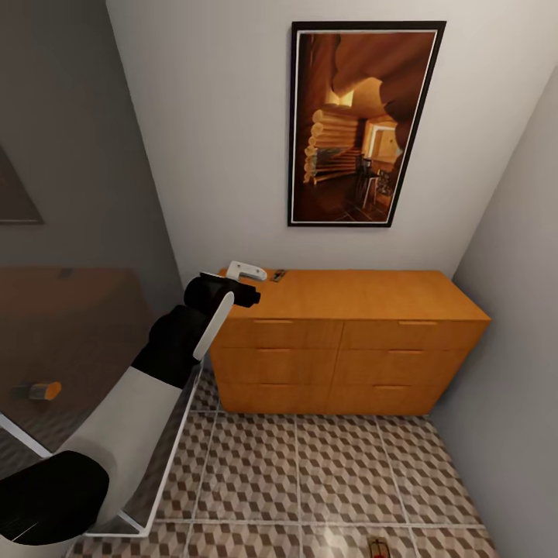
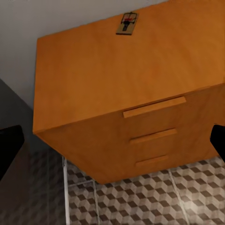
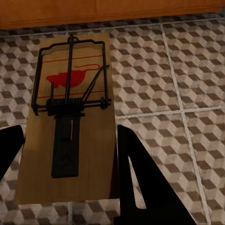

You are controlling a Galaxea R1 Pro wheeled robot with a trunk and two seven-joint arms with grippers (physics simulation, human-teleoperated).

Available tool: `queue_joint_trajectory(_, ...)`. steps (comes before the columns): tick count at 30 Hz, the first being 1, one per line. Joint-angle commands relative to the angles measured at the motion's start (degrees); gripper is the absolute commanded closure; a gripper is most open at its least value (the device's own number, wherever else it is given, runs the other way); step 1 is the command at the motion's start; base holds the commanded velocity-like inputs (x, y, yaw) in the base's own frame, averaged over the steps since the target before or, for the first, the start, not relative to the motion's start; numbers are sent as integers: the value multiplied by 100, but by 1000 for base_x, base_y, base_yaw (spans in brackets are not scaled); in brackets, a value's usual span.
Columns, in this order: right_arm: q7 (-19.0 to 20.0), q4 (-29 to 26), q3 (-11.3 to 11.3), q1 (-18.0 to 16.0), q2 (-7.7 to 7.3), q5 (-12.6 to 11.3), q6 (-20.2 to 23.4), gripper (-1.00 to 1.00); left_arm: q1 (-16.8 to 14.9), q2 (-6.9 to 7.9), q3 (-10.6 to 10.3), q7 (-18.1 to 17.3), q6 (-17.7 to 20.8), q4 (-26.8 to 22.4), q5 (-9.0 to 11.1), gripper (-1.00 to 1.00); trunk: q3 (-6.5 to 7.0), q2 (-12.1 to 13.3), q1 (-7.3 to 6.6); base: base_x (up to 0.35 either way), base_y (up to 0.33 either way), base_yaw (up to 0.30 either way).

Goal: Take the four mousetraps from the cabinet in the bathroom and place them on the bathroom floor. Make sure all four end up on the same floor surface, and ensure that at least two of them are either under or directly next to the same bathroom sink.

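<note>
While the head view looks down, the left hand (image 1: 246,283) hovers at the cabinet's (image 1: 349,341) eleven-o'clock corner, near a mousetrap (image 1: 277,275); I cannot tell its opening. Left wrist view: jaws wide, that trap at twelve o'clock. Right wrist view: the right hand (image 3: 65,154) seemingly grips a second mousetrap (image 3: 70,117) above the bathroom floor (image 3: 178,79).

High head view over cabinet (image 1: 349,341)
</note>
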Motion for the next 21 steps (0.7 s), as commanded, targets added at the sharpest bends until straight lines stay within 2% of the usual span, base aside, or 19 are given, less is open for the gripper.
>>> queue_joint_trajectory(1, 18, 4, 46, -4, 1, -62, -19, 100, -6, 1, -7, 58, 18, -2, 60, -100, -11, -11, 6, 222, 0, 0)
queue_joint_trajectory(11, 35, 4, 56, -4, 13, -39, -20, 100, 0, 1, -76, 55, 14, 36, 60, -100, -11, -11, 6, 239, 0, 0)
queue_joint_trajectory(19, 36, 4, 57, -4, 100, -32, -24, 100, 2, 1, -190, 37, 14, 147, 60, -100, -11, -11, 6, 223, 0, 0)
queue_joint_trajectory(21, 36, 4, 57, -4, 105, -32, -25, 100, 3, 1, -243, -59, 12, 223, 60, -100, -11, -11, 6, 180, 0, 0)
